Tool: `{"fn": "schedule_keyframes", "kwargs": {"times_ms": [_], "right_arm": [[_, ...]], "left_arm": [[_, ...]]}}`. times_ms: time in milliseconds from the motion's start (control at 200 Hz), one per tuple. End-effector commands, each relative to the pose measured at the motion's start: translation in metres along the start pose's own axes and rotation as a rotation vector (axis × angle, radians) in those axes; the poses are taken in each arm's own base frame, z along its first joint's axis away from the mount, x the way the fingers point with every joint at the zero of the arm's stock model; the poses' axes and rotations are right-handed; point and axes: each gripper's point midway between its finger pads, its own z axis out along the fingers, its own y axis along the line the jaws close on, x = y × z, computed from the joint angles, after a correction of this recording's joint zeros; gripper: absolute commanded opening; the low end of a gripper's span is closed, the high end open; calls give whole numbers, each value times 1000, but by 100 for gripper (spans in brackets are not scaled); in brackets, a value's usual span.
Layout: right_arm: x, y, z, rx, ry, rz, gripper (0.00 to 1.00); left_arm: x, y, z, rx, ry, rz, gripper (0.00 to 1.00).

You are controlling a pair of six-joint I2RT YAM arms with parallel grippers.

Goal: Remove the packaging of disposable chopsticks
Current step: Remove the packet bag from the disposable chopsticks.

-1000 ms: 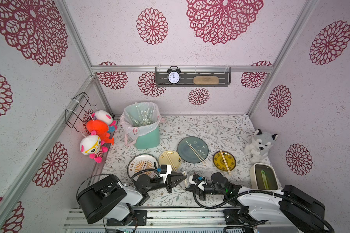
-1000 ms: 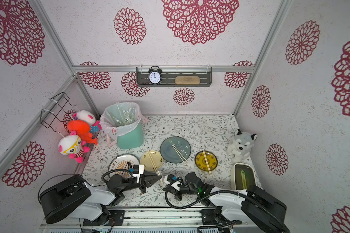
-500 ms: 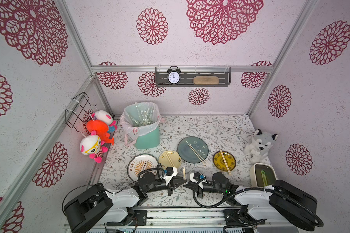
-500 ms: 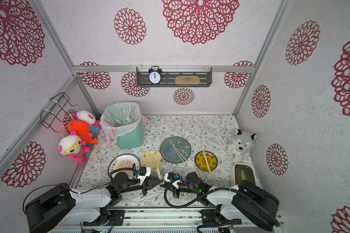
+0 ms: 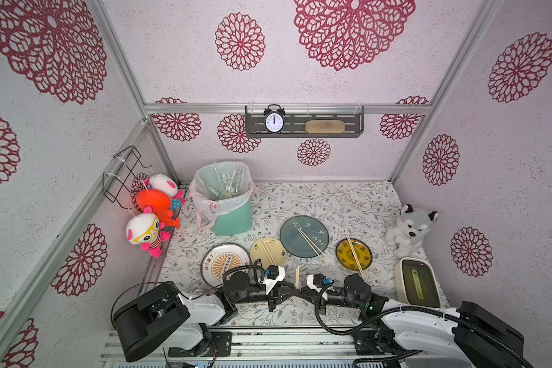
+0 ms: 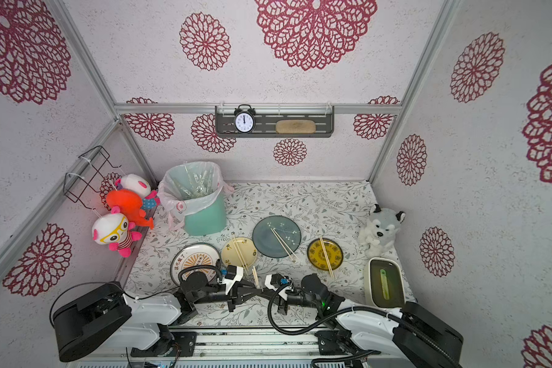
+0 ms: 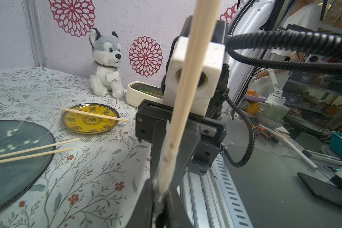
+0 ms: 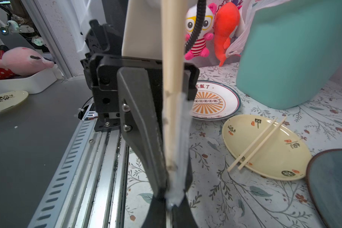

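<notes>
Two robot arms meet nose to nose at the near edge of a flowered table. The left gripper is part open and the right gripper is closed tight on the low end of one pair of chopsticks, which stands up out of the jaws. A clear sleeve clings only to the bottom stretch of the sticks, just above the jaws; the wood higher up is bare. The right jaws appear to pinch the sleeve's flat tail below the stick tips, while the left jaws seem about to nip the sticks themselves, probably so one side anchors the wood as the other draws the plastic off. Beyond the jaws, three bare pairs lie across a cream plate, a grey plate and a yellow plate. A patterned plate beside the left jaws is empty, likely waiting for this pair. Well past the left jaws, a green bin holds spent sleeves, where this one probably belongs.
</notes>
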Motion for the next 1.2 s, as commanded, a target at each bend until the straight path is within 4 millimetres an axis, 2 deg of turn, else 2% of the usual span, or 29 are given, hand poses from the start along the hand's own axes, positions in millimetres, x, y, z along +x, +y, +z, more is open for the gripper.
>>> {"fn": "schedule_keyframes", "kwargs": {"times_ms": [0, 60, 100, 125, 185, 260, 440, 540, 666, 741, 841, 961, 1071, 1146, 1191], "right_arm": [[-77, 1, -6, 8, -261, -122, 0], [-66, -1, -4, 13, -246, -100, 0], [-60, -2, 0, 10, -227, -81, 0], [-56, -3, 2, 8, -215, -71, 0], [-50, -3, 7, 1, -198, -52, 0], [-48, -1, 11, -18, -194, -40, 0], [-45, 2, 15, -30, -182, -35, 0], [-46, 5, 13, -31, -188, -39, 0], [-47, 9, 13, -46, -187, -41, 0], [-48, 11, 15, -50, -181, -43, 0], [-49, 12, 14, -51, -185, -48, 0], [-45, 12, 17, -51, -167, -41, 0], [-42, 11, 18, -50, -163, -37, 0], [-40, 11, 19, -50, -163, -36, 0], [-40, 11, 18, -48, -166, -35, 0]], "left_arm": [[47, -8, -9, 9, 192, -95, 6], [37, -11, -9, 18, 178, -78, 6], [28, -14, -9, 36, 155, -61, 11], [23, -16, -8, 44, 145, -52, 18], [9, -17, -8, 40, 123, -28, 43], [-7, -15, -8, 15, 97, 7, 60], [-44, -3, -19, -83, 29, 72, 70], [-49, 15, -27, -179, 28, 65, 72], [-52, 18, -24, -168, 12, 48, 73], [-54, 13, -18, -120, 6, 46, 67], [-53, 7, -12, -61, 2, 40, 51], [-57, 0, -12, -17, -40, 58, 40], [-61, -4, -11, 8, -54, 51, 13], [-60, -4, -12, 4, -52, 51, 0], [-59, -3, -12, 0, -52, 46, 0]]}}
